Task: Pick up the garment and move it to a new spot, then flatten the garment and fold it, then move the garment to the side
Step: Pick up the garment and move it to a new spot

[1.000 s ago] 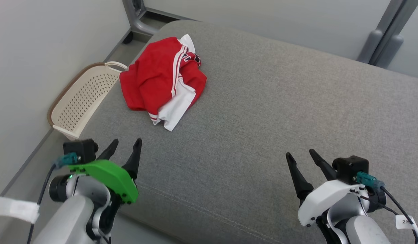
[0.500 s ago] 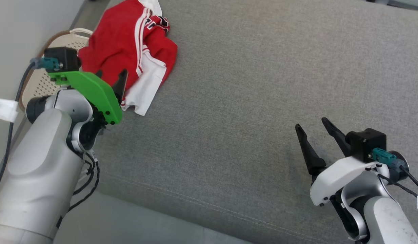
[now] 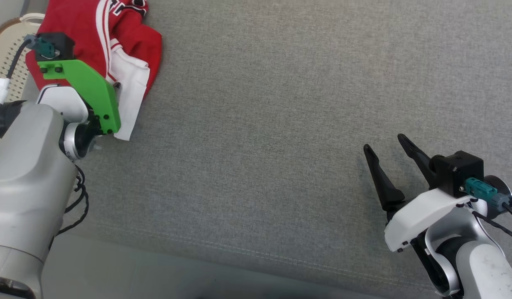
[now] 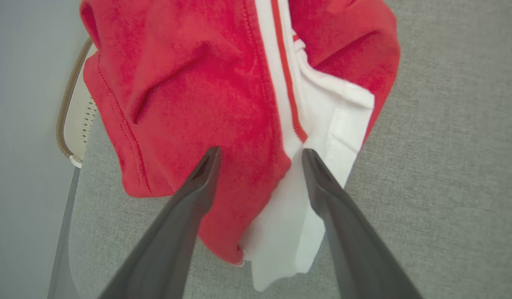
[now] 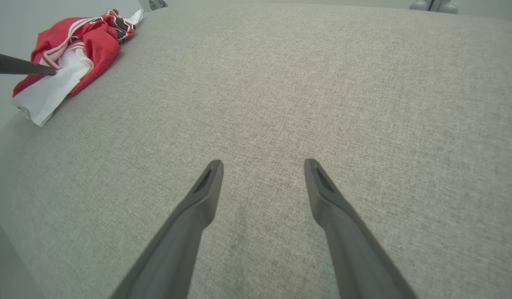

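The garment, a red piece with white panels and stripes, is lying bunched up at about eleven o'clock on the grey cushion, right at its edge. A cream perforated basket is sitting just past it at ten o'clock.

The left gripper is hanging directly over the heap, its two dark fingers spread wide and holding nothing. In the left wrist view one tip is pointing at the red cloth and the other at the white panel, so the striped seam is sitting between them. Whether the tips are touching the cloth, I cannot tell. It looks like a lineup for a pinch on a thick fold, which should carry the whole bundle rather than one loose layer.

Over at four o'clock, the right gripper is waiting well apart from the garment, jaws wide and empty above bare cushion, likely leaving the broad middle free as the new spot. I'm judging the pick-up as not yet made, with flattening and folding all ahead.
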`<state>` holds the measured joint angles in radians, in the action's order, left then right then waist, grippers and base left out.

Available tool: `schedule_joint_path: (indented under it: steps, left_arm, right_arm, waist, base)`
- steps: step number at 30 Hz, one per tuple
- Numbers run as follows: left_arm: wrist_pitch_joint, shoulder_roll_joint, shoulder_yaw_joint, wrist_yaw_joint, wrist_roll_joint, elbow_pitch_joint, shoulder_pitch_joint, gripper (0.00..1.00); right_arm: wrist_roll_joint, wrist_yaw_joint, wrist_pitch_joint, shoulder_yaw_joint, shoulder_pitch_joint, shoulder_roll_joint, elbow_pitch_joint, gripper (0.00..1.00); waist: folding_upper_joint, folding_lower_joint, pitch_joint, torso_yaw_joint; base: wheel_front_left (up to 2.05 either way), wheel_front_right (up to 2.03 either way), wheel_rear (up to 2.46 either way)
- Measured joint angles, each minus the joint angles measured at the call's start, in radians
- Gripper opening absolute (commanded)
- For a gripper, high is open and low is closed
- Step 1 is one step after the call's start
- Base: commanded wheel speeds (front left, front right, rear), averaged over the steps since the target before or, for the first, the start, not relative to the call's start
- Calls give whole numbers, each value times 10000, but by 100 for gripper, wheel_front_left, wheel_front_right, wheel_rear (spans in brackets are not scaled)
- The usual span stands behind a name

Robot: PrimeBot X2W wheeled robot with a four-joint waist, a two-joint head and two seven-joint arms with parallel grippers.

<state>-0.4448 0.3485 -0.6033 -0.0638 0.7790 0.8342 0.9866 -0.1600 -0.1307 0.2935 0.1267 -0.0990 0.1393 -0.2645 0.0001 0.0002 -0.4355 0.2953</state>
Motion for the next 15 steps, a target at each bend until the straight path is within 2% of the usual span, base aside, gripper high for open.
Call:
schedule_joint_path:
  steps: [4,10,14,15]
  left_arm:
    - [-79,167,-117,-257,-249,464,189,100]
    - [-86,123,-138,-153,-209,882,300,100]
    - [-33,65,-146,-238,-186,1162,366,100]
    - [59,52,-151,-286,-199,1206,391,75]
  right_arm:
    - [13,0,46,10,119,19,-146,100]
    - [31,0,56,92,121,21,-240,100]
    - [29,0,44,128,111,27,-228,100]
    - [27,0,38,127,111,27,-211,100]
  waist:
    - [0,0,-225,-222]
    - [0,0,-470,-438]
    - [0,-1,-531,-566]
    - [0,-1,-529,-589]
  base:
    - [0,0,0]
    - [0,0,0]
    - [0,0,0]
    - [0,0,0]
